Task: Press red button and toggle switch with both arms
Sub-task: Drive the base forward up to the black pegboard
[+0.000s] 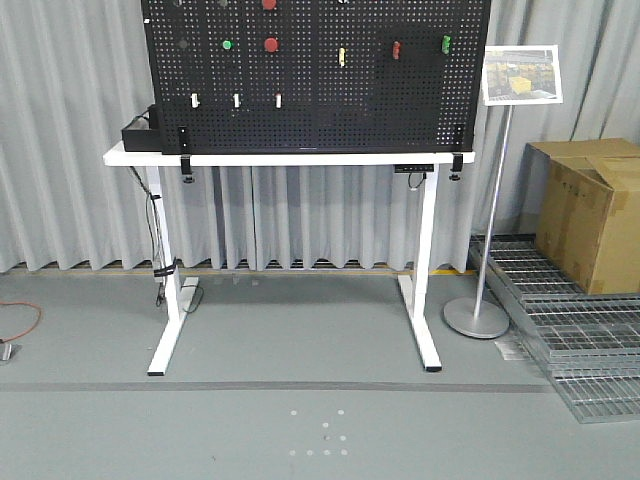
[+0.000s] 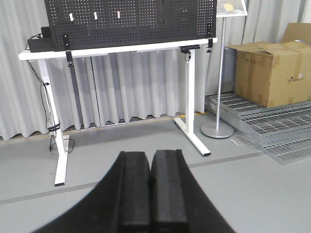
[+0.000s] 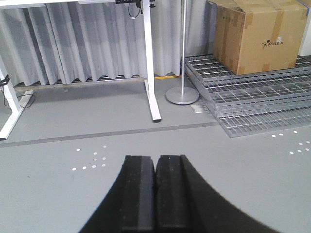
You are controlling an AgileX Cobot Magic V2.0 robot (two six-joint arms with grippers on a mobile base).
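Note:
A black pegboard [image 1: 315,75] stands upright on a white table [image 1: 280,158], far ahead of me. A red button [image 1: 271,44] sits on it left of centre, and a second red one [image 1: 269,3] shows at the top edge. The toggle switch is too small to pick out at this distance. My left gripper [image 2: 150,156] is shut and empty, low over the floor and pointing at the table. My right gripper [image 3: 155,160] is shut and empty, low over the grey floor. Neither gripper shows in the front view.
The board also holds a green button [image 1: 227,44], a yellow switch [image 1: 341,55], three white switches [image 1: 237,100] and small red and green parts at the right. A sign stand [image 1: 490,260], a cardboard box [image 1: 590,215] and metal grates [image 1: 580,340] are to the right.

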